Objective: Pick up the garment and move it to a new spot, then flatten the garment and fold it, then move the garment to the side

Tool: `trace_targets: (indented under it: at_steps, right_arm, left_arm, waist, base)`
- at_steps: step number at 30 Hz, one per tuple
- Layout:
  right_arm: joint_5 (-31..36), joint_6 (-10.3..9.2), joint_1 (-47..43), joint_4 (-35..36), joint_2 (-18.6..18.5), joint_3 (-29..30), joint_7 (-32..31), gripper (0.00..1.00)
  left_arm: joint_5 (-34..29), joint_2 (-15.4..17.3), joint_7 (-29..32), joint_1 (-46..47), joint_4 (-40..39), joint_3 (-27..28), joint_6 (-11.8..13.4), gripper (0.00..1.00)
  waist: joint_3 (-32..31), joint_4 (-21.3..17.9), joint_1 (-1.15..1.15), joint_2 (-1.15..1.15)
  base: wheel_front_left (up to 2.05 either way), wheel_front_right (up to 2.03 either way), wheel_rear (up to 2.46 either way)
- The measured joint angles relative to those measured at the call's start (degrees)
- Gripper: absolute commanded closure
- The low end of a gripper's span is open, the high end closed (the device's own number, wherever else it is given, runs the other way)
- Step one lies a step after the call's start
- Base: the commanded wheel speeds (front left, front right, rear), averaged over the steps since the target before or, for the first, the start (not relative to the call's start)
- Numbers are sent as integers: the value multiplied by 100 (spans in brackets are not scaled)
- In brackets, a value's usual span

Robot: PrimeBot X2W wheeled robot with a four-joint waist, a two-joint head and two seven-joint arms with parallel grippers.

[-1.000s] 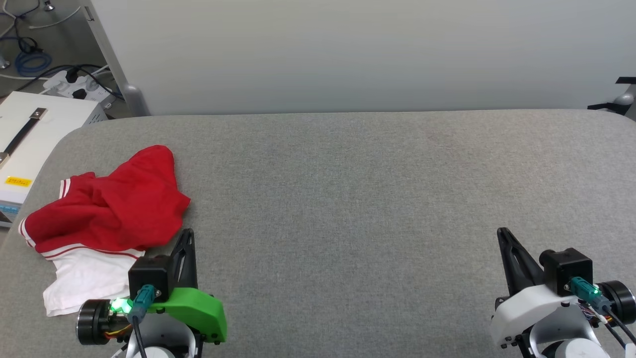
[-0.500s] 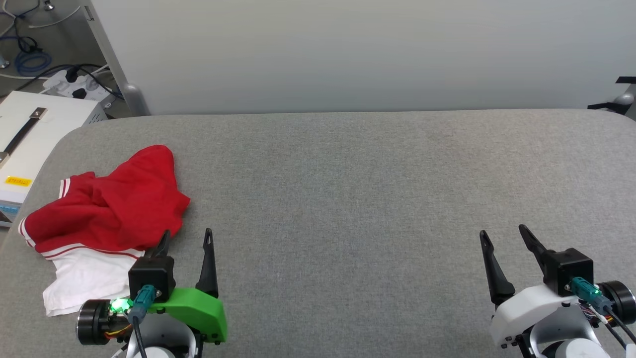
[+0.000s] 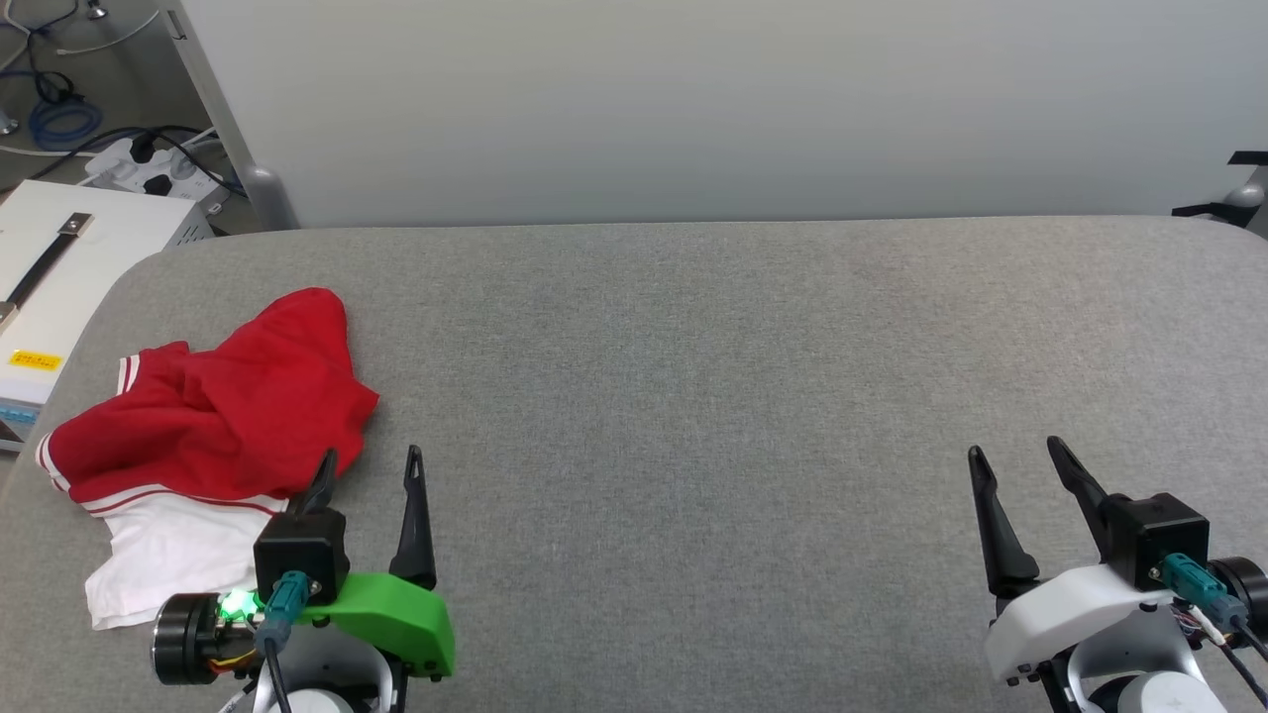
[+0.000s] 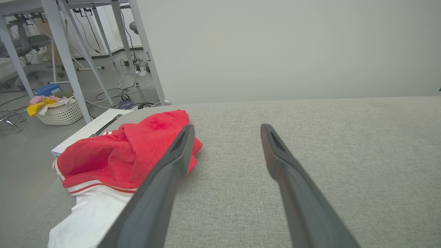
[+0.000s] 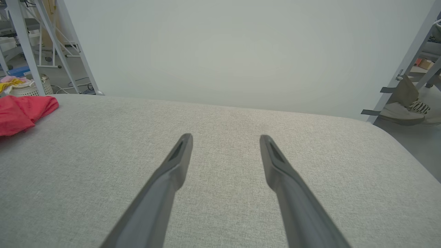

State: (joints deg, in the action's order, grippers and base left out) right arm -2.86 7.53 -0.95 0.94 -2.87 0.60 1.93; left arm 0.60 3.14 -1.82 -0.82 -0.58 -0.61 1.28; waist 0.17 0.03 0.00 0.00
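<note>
The garment (image 3: 208,416) is soft matt cloth; the grey table cover (image 3: 743,396) is rough woven fabric; the fingers (image 4: 165,186) look smooth, matt plastic.

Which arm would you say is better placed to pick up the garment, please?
Left, I'd judge: the left gripper, open, sits right beside the crumpled garment, while the right gripper, also open, is far across the grey surface.

The garment (image 3: 213,416) is red with white parts and red-white striped trim, on a grey table (image 3: 693,396).
</note>
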Motion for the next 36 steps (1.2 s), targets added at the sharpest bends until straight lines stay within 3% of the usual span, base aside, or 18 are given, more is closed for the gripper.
trace_targets:
  at_steps: [36]
  right_arm:
    - [-461,0,-20,70,0,109,425,0]
  left_arm:
    - [140,0,-423,-28,-105,-146,67,0]
  waist:
    - [16,26,0,0]
  base:
    - [0,0,0]
